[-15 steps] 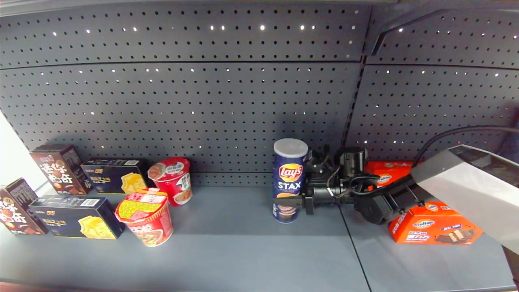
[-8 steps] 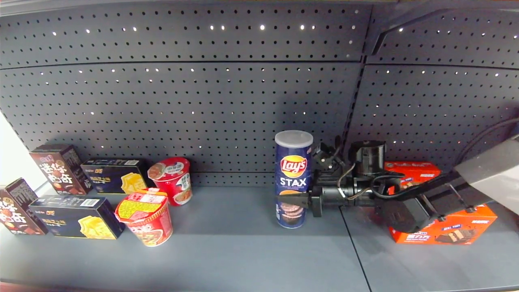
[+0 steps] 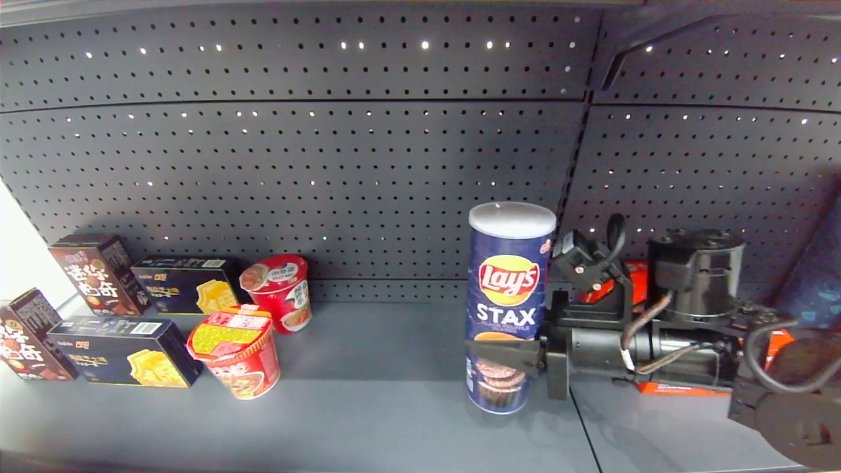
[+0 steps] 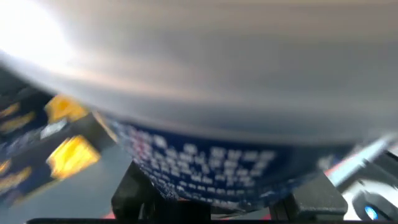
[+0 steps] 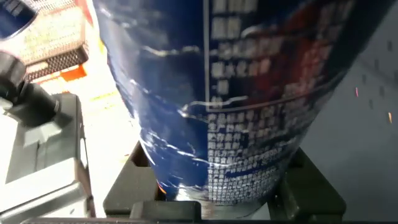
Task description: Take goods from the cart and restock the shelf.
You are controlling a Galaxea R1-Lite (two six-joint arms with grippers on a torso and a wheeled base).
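A tall blue chip can (image 3: 509, 302) with a grey lid stands upright over the grey shelf board (image 3: 368, 407), just left of the seam between the two boards. My right gripper (image 3: 502, 341) comes in from the right and is shut on the can's lower half. I cannot tell whether the base touches the board. The right wrist view has the same can (image 5: 236, 112) between my right gripper's (image 5: 217, 193) fingers. In the left wrist view, another blue can (image 4: 217, 168) sits in my left gripper (image 4: 217, 199), which is shut on it.
Two red cup noodles (image 3: 240, 351) (image 3: 279, 289) and dark boxes (image 3: 125, 351) (image 3: 184, 282) (image 3: 98, 272) stand at the shelf's left. Orange boxes (image 3: 778, 341) lie behind my right arm. A pegboard wall (image 3: 328, 184) closes the back. Bare board lies between the cups and the can.
My right gripper has carried the chip can to the right and toward the shelf's front, nearer the camera. The goods on the left have not moved.
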